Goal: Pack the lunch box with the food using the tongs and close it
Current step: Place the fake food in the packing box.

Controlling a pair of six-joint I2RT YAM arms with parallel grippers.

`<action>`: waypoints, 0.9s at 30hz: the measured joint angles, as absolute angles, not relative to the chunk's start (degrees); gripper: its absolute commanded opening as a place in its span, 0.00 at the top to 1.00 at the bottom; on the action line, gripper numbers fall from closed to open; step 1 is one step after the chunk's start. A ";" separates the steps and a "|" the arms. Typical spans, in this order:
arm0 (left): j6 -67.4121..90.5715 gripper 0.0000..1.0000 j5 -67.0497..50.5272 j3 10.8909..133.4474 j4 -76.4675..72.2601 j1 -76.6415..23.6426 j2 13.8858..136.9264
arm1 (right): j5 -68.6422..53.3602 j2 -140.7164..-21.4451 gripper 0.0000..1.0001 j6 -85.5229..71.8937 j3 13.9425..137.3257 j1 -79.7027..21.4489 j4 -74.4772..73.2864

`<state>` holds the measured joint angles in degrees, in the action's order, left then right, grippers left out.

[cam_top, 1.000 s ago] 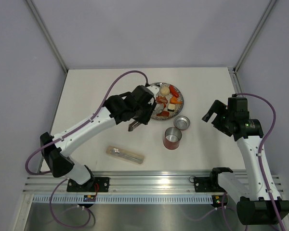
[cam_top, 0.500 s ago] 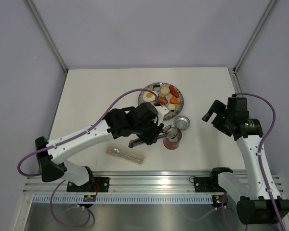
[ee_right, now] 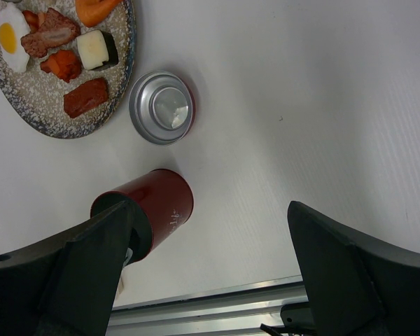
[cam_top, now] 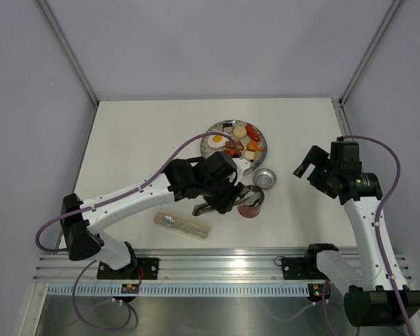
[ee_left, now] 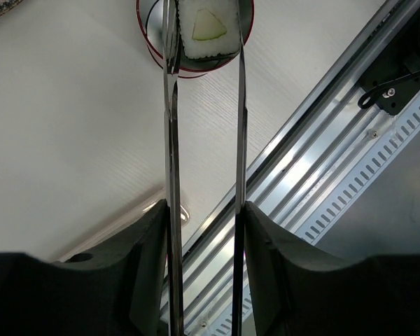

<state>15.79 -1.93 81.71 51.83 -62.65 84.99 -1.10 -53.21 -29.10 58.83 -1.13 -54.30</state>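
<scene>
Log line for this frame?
left gripper: shut on tongs | tongs: sushi block over lunch box mouth | lid: off, on table | right gripper: open, empty

The jar [ee_right: 168, 206] is red, its lid [ee_right: 162, 107] silver with a red rim, the plate [ee_right: 31, 94] speckled grey, the egg [ee_right: 10, 38] white and yellow, the tongs [ee_left: 170, 140] silver, the sushi [ee_left: 208, 28] white with a pale-green patch.
</scene>
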 measured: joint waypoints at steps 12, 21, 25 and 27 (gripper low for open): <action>15.88 0.46 -1.91 83.20 50.92 -62.65 85.52 | -1.10 -53.19 0.01 -29.10 58.78 -1.13 -54.30; 16.14 0.63 -0.84 87.42 51.16 -62.65 85.52 | -1.08 -52.88 0.01 -29.10 58.78 -1.13 -54.33; 16.16 0.64 0.95 93.25 51.48 -62.65 86.11 | -1.04 -52.86 0.00 -29.10 58.78 -1.13 -54.33; 16.36 0.66 1.74 96.29 51.35 -62.43 87.11 | -1.04 -52.86 0.01 -29.10 58.78 -1.13 -54.33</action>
